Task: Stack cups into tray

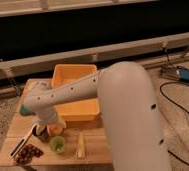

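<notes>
**Fig.** Gripper [47,128] positioned low at table [95,150] front-left, just fwd of tray [72,75] front wall. Fingers spread, not pressed together.
- Orange cup [55,130] seen right beside gripper; contact not resolved.
- Dark cup [41,133] partly hidden, adj. on other side.
- Green cup [58,145] set apart, nearer table front edge.
- No cup seen in visible part of tray; middle portion covered by arm [68,93].
- Progress judged early: nothing stacked yet, all 3 cups left to be moved into tray.

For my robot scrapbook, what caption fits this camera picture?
Gripper hangs low beside the orange cup, green cup nearer the camera, tray behind.
</notes>
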`<state>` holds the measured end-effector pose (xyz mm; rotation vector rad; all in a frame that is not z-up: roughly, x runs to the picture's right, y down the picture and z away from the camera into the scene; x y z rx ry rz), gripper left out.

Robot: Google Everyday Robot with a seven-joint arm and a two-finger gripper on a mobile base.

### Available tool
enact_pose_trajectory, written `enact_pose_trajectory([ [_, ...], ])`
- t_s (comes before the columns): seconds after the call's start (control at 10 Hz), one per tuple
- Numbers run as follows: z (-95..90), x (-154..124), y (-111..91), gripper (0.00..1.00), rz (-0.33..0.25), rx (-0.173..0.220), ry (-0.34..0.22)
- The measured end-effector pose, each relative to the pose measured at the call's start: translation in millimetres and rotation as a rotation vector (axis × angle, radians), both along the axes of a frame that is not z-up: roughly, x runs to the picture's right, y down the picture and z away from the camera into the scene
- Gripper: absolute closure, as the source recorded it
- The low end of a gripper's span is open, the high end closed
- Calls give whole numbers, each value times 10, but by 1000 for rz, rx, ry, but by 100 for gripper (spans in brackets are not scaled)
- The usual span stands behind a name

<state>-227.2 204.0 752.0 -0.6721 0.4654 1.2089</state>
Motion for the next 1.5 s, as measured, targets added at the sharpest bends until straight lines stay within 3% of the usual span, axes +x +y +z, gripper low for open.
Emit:
enact_pose_trajectory([
  [0.7, -57, -34, -54, 98, 10, 21, -11],
  [1.1, -91, -38, -74, 100, 16, 25, -22],
  [1.5, -401, -101, -149, 100, 58, 28, -116],
])
